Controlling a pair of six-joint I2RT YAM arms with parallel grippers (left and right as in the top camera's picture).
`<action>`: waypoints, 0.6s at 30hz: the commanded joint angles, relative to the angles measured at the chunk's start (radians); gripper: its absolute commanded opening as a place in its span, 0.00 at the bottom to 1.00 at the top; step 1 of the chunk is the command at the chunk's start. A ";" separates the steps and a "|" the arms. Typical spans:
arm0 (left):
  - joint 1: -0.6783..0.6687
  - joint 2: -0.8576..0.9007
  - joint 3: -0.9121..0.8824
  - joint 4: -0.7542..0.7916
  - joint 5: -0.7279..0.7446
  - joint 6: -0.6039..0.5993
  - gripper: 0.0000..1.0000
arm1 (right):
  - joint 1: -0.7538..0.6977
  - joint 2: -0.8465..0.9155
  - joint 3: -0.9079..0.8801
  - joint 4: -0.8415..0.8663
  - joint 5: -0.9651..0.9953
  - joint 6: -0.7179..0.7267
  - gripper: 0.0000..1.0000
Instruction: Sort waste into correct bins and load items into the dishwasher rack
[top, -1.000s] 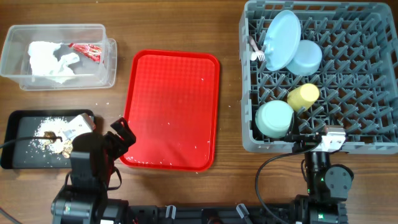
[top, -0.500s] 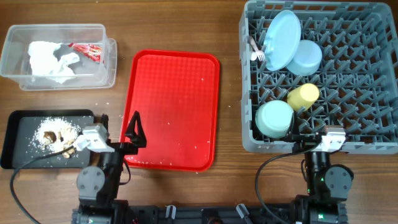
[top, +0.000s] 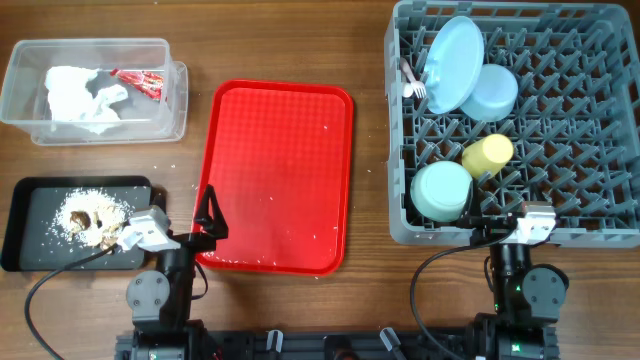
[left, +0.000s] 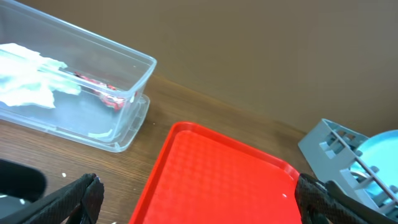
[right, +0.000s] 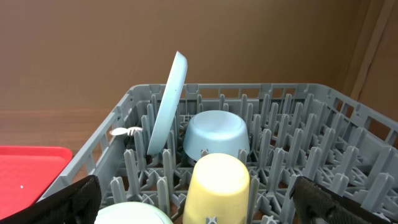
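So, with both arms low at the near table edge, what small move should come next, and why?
Probably just park and stop: the napkins and wrapper lie in the clear tub, scraps in the black tray, dishes stand in the rack, and the red tray holds only crumbs.

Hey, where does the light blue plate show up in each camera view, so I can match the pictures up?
Overhead: the light blue plate stands on edge in the upper left part of the dishwasher rack.
Left wrist: only a slice shows at the far right edge, behind the rack's corner.
Right wrist: left of centre, upright, in the rack.
Shared landmark: the grey rack.
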 joint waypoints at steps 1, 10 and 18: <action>0.012 -0.010 -0.005 -0.005 0.005 0.020 1.00 | -0.007 -0.008 -0.001 0.002 0.013 -0.014 1.00; 0.004 -0.010 -0.005 -0.006 0.008 0.121 1.00 | -0.007 -0.008 -0.001 0.002 0.013 -0.014 1.00; 0.004 -0.010 -0.005 -0.005 0.008 0.118 1.00 | -0.007 -0.008 -0.001 0.002 0.013 -0.014 1.00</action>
